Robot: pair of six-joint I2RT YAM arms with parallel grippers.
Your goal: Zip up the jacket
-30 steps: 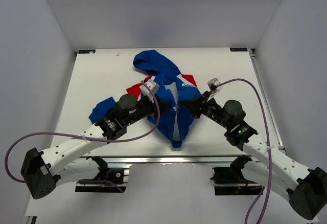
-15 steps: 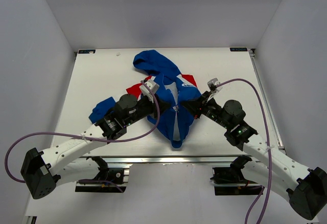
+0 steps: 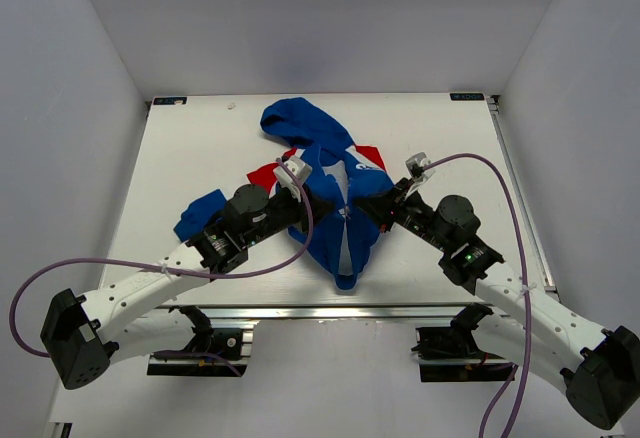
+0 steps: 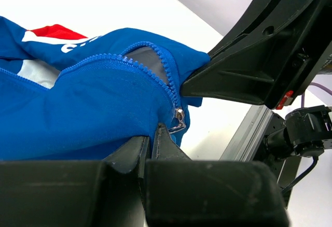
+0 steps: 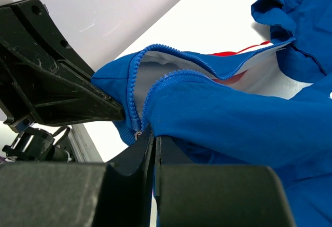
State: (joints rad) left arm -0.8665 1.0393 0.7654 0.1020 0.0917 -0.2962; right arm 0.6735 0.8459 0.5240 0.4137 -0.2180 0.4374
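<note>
The blue jacket [image 3: 335,173] lies mid-table, hood at the far end and hem bunched toward me. My left gripper [image 3: 322,205] and right gripper [image 3: 362,208] meet at its lower front. In the left wrist view my left gripper [image 4: 152,131] is shut on the blue hem fabric [image 4: 78,108] just beside the silver zipper slider [image 4: 179,119]. The zipper teeth above it lie apart. In the right wrist view my right gripper [image 5: 154,139] is shut on the other front edge [image 5: 233,118], next to the slider [image 5: 137,132]. The fabric between the grippers is raised off the table.
The hood [image 3: 295,123] lies toward the far edge and a blue sleeve [image 3: 200,213] lies left, beside my left arm. The metal rail [image 3: 330,310] runs along the near table edge. Each gripper's finger fills the other's wrist view [image 4: 244,76] [image 5: 46,92].
My right gripper has not moved. The jacket and left arm look the same.
</note>
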